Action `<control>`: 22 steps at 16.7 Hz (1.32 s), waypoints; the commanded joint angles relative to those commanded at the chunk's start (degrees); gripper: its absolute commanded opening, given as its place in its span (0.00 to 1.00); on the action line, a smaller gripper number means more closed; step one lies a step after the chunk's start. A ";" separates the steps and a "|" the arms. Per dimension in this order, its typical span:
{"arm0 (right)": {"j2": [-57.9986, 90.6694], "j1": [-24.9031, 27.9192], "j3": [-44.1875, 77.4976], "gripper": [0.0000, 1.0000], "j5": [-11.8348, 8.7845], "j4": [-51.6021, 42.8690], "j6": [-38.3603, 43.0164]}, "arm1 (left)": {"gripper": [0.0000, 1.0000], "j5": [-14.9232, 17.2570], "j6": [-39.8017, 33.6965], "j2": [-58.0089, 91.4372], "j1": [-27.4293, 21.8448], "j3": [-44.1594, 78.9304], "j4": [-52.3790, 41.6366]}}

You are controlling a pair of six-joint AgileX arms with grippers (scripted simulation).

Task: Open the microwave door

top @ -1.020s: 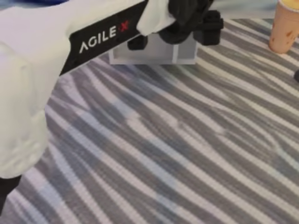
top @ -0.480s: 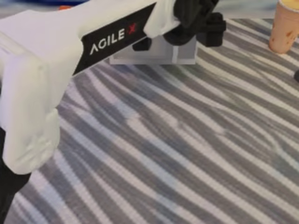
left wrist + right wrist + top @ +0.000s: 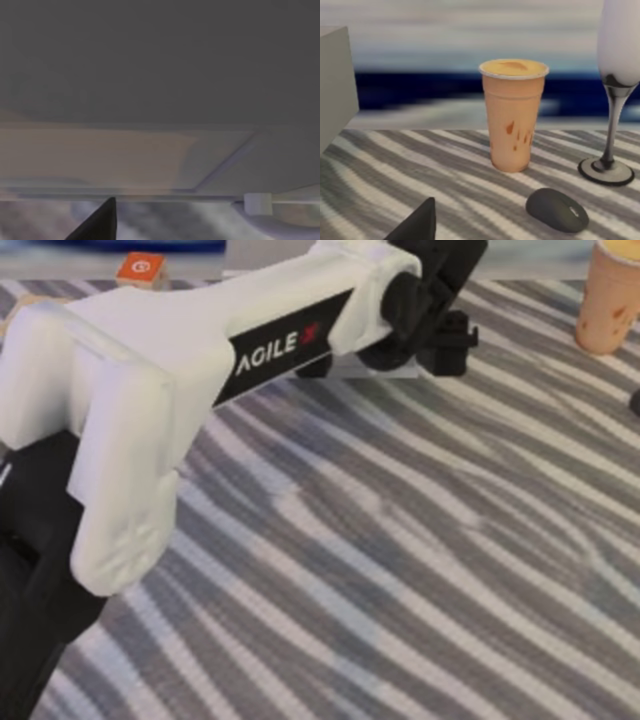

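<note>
In the top view, a small orange-topped block (image 3: pixel 140 268) sits at the upper left of the frame on the grey striped tablecloth (image 3: pixel 400 570). The white left arm (image 3: pixel 200 370) runs from the lower left up to the top centre, where its black left gripper (image 3: pixel 430 315) hangs over the microwave (image 3: pixel 345 365). A pale sliver of that box shows beneath the wrist at the top centre, and part of its grey top above the arm; the rest is hidden by the arm. Whether the pincer is released or clenched cannot be told from here.

The left wrist view is filled by the microwave door (image 3: pixel 150 75): a dark grey window across the upper frame, a pale frame band below it, and a small pale block (image 3: pixel 258 203) at the lower right edge. One dark fingertip (image 3: pixel 100 222) pokes up at the lower left, close under the panel; contact cannot be judged.

At the upper right of the top view stands an orange cup (image 3: pixel 610 295). The right gripper does not show there. The right wrist view shows the same cup (image 3: pixel 513 112) at centre, a dark mouse (image 3: pixel 556 210) lower right, and a wine glass (image 3: pixel 617 90) at the right edge.
</note>
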 joint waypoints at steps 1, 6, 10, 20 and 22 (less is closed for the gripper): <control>0.00 0.00 0.00 1.00 0.00 0.00 0.00 | 1.00 0.00 0.00 0.00 0.00 0.00 0.00; 0.00 0.00 0.00 1.00 0.00 0.00 0.00 | 0.62 0.00 0.00 0.00 0.00 0.00 0.00; 0.00 0.00 0.00 1.00 0.00 0.00 0.00 | 0.32 0.00 0.00 0.00 0.00 0.00 0.00; 0.00 0.00 0.00 1.00 0.00 0.00 0.00 | 0.00 0.00 0.00 0.00 0.00 0.00 0.00; 0.00 0.00 0.00 1.00 0.00 0.00 0.00 | 0.00 0.00 0.00 0.00 0.00 0.00 0.00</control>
